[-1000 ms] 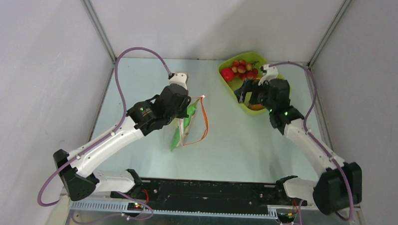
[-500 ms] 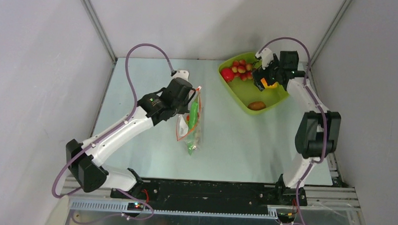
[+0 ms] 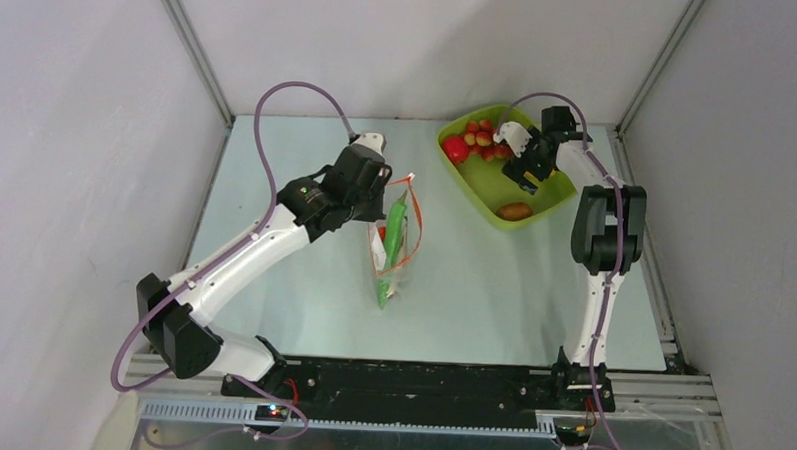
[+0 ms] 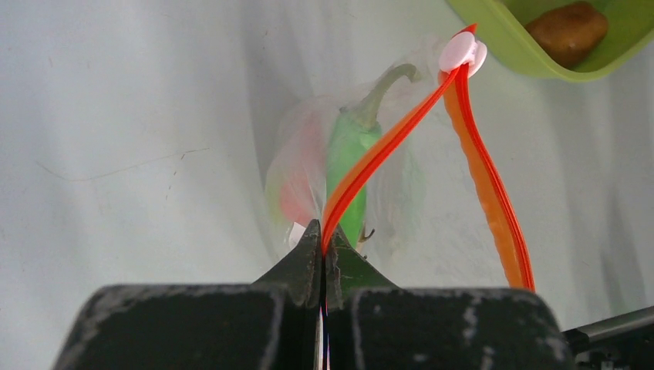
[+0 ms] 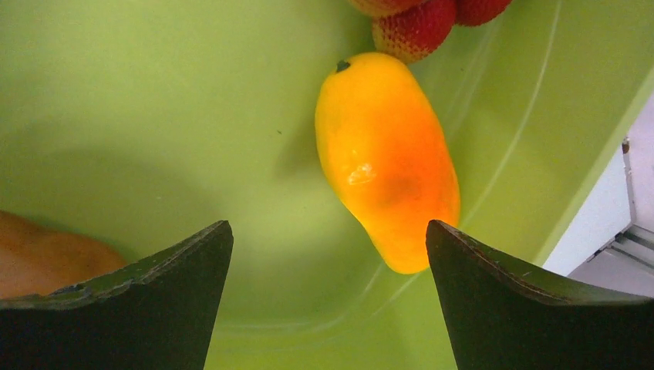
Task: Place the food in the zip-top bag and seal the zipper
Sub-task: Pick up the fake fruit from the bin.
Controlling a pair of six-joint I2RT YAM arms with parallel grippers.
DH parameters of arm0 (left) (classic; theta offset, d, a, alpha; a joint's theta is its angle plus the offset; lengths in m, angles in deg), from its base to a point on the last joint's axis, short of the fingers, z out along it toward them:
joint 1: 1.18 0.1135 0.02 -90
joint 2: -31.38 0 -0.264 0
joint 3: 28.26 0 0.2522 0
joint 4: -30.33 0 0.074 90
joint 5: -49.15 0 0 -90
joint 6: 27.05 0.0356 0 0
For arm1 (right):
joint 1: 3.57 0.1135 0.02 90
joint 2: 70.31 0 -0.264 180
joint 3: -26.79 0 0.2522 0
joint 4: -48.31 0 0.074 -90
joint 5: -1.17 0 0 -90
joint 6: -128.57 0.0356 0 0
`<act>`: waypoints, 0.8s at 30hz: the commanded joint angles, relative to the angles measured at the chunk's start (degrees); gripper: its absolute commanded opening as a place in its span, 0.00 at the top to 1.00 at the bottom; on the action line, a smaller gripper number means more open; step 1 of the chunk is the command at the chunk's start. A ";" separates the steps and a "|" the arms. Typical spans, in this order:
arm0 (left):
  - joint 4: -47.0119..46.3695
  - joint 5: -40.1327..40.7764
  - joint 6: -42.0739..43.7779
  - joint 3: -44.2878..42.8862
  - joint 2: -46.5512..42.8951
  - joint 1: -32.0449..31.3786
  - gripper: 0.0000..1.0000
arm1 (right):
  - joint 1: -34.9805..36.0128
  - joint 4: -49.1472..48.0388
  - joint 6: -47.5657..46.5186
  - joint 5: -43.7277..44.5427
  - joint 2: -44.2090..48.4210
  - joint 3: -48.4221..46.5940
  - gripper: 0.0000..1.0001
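The clear zip-top bag (image 3: 396,253) hangs from my left gripper (image 3: 378,187), which is shut on its orange-red zipper (image 4: 370,166) near one end. The strip loops open up to a white slider (image 4: 461,54). A green chili pepper (image 4: 348,158) and something red lie inside the bag. My right gripper (image 5: 328,247) is open, low inside the lime-green tray (image 5: 154,116), with the orange mango (image 5: 385,158) just beyond its right finger (image 5: 524,301). Nothing is between the fingers. Small red fruits (image 3: 485,138), a red apple (image 3: 455,149) and a brown kiwi (image 3: 515,210) lie in the tray.
The tray (image 3: 476,193) stands at the back right, close to the corner post and the right wall. The right arm's elbow (image 3: 603,227) is folded upright just in front of it. The bag's lower end rests on the pale table (image 3: 296,181).
My right arm has drawn back and folded up, moving its open gripper to the tray's far side over the mango. My left gripper shifted slightly right with the bag, and the mouth now loops wider.
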 commanded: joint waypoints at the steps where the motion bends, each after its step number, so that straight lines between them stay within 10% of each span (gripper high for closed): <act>1: -2.01 -2.46 0.86 -2.87 -0.24 0.20 1.00 | -0.83 -3.89 -3.84 4.32 -2.22 -3.29 0.01; 24: -1.88 -1.11 -0.04 -3.27 -1.49 0.28 1.00 | -0.71 -10.80 -5.64 0.99 -8.49 -2.93 0.14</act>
